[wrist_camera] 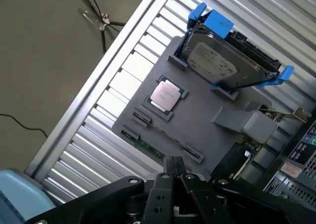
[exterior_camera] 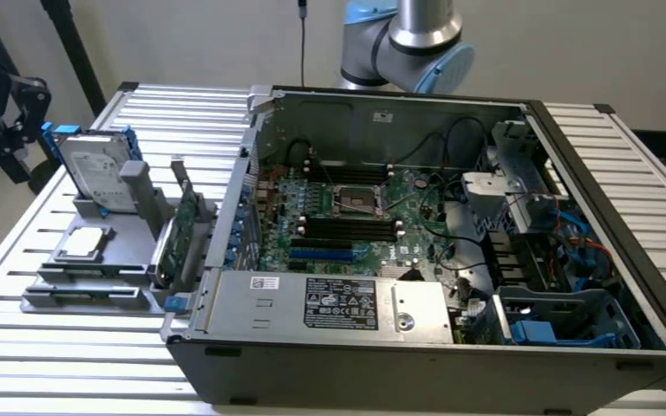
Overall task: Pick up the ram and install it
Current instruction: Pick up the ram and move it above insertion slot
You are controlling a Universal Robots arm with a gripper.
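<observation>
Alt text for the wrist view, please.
The gripper, jaws shut, hangs over a grey holder tray on a slatted table, nearest the green ram lying along the tray's edge. The tray also holds a processor chip and a hard drive in a blue caddy.

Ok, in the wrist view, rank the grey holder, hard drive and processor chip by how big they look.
1. grey holder
2. hard drive
3. processor chip
No two look alike in size.

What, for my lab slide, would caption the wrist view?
Shut end effector close to the ram, which lies on a gray fixture alongside a processor and a blue-framed hard drive.
</observation>
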